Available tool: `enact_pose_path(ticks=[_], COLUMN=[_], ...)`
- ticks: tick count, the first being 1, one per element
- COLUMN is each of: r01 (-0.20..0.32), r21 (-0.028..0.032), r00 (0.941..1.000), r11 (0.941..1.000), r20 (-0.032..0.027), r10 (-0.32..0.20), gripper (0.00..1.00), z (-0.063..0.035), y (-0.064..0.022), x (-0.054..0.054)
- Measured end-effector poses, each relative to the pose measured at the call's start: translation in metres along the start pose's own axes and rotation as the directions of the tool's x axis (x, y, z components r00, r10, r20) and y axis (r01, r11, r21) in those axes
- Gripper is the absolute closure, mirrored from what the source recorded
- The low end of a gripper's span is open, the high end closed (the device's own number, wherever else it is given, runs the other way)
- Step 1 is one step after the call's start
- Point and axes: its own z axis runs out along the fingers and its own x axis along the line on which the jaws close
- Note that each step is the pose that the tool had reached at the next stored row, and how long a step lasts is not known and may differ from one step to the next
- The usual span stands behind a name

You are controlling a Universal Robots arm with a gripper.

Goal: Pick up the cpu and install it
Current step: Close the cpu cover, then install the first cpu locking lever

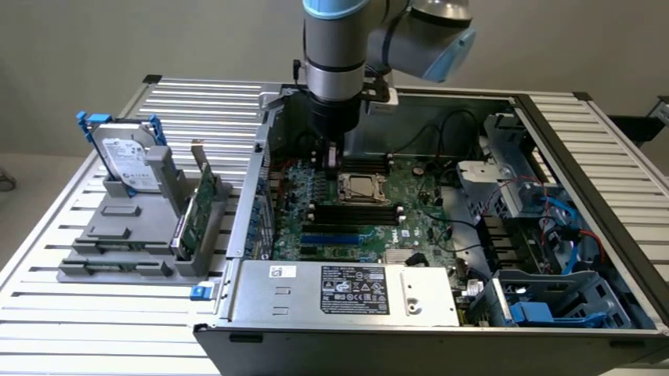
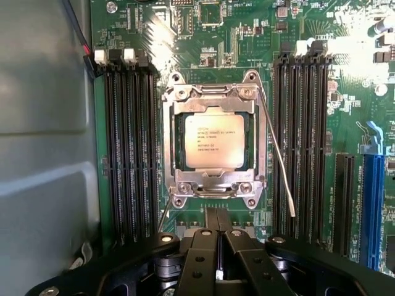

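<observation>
The cpu [image 2: 213,141] lies flat in the motherboard socket, silvery top with printed text facing up, framed by the metal socket bracket [image 2: 214,92]. In the exterior view the cpu [image 1: 361,188] sits near the middle of the green motherboard [image 1: 418,219] inside the open computer case. My gripper [image 1: 332,160] hangs above the board, just off the socket toward the exterior view's left. In the wrist view my gripper [image 2: 217,216] has its two black fingers pressed together with nothing between them, just off the socket's edge. A thin socket lever [image 2: 278,154] stands loose beside the socket.
Black memory slots [image 2: 129,148] flank the socket on both sides. The case wall [image 1: 262,180] stands close at the exterior view's left. A grey fixture [image 1: 125,235] outside holds a hard drive [image 1: 131,160] and a green card [image 1: 200,200]. The power supply [image 1: 345,290] sits at the front.
</observation>
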Motion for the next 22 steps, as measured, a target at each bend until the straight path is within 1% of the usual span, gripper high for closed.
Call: enact_pose_path(ticks=[5, 8, 22], r01=[-0.001, -0.001, -0.001], r21=[0.0024, 0.0025, 0.0027], r00=[1.0000, 1.0000, 1.0000], r11=[1.0000, 1.0000, 1.0000], r20=[-0.0058, -0.0065, -0.0066], r10=[0.001, 0.001, 0.001], gripper=[0.89, 0.89, 0.89], z=[-0.0042, -0.0058, -0.0058], y=[-0.0080, -0.0114, -0.0121], x=[0.000, 0.000, 0.000])
